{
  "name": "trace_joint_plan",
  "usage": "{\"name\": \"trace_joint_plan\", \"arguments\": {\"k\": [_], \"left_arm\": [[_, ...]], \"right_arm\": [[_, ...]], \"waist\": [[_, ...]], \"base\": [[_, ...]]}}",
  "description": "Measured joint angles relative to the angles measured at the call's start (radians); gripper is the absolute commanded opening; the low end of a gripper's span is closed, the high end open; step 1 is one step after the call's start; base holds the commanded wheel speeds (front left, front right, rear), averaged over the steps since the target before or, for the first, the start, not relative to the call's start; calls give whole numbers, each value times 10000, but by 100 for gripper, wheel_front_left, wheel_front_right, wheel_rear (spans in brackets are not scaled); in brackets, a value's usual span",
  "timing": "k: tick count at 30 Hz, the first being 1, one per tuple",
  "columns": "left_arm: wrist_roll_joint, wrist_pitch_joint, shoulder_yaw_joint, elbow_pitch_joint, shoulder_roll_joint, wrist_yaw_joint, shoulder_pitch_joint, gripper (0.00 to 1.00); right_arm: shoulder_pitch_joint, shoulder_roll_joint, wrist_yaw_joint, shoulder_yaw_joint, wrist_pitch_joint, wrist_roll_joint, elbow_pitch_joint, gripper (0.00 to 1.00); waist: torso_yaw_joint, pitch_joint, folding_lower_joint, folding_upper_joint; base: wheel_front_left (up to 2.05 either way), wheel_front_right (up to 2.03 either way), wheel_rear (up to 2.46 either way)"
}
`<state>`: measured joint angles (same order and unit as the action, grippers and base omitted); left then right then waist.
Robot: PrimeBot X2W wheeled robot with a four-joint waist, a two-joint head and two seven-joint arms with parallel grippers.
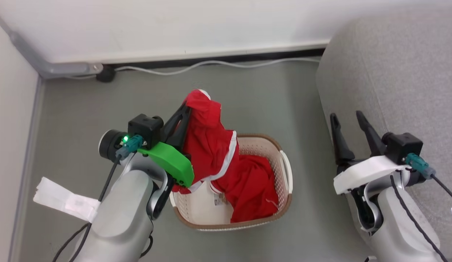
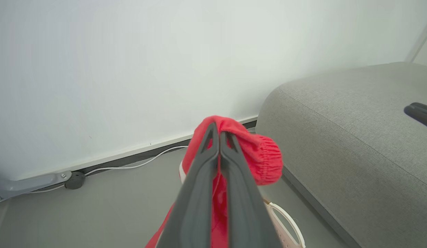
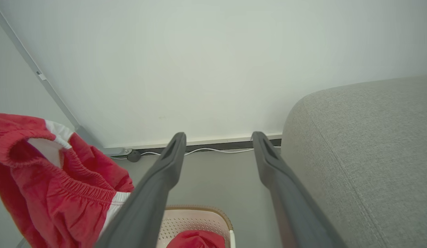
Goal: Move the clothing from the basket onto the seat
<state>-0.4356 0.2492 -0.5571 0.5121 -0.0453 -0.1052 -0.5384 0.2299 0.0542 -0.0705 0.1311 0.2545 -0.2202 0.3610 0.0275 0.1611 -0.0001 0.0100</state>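
the left jaws are pressing together, their two dark fingers (image 2: 199, 179) pinching the gathered elastic edge of a red garment (image 1: 207, 145) and holding it up above the basket (image 1: 262, 137). in the left wrist view the bunched red cloth (image 2: 265, 162) is folding over the fingertips. from that pinch the garment is hanging down in a long drape, showing a white stripe along its side, and its lower end is reaching down to the basket's left rim. a second red garment (image 1: 251, 189) is lying crumpled inside the basket, filling its right half, with the pale bottom showing bare on the left. the basket is sitting on the grey floor (image 1: 83, 109), between the two arms and near the grey sofa (image 1: 393, 72), not touching it. the right jaws are standing spread wide, their fingers (image 1: 338, 142) holding nothing and hovering just beside the sofa's rounded edge. farther out, a white cable (image 1: 211, 63) is running along the foot of the white wall (image 1: 175, 25).
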Motion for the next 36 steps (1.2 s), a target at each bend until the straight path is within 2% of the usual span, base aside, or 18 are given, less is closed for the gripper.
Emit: {"name": "trace_joint_plan", "arguments": {"k": [12,20,25,36], "left_arm": [[0,-123,-376,-364,4,-15,63,0],[0,-389,-430,-706,4,-17,13,0],[-2,-550,-516,-930,6,-17,-64,0],[-238,-815,-660,-1306,15,-17,-113,0]], "right_arm": [[-362,-8,-268,899,0,146,491,100],[-360,-2,-529,2502,-17,401,1175,100],[-243,8,-541,3432,-138,568,1459,100],[1073,77,-543,5212,-267,571,1971,100]], "waist": [[-434,-1197,0,0],[-639,-1380,0,0],[-687,-1370,0,0],[-846,-1307,0,0]], "base": [[0,0,0],[0,0,0],[0,0,0],[0,0,0]]}}
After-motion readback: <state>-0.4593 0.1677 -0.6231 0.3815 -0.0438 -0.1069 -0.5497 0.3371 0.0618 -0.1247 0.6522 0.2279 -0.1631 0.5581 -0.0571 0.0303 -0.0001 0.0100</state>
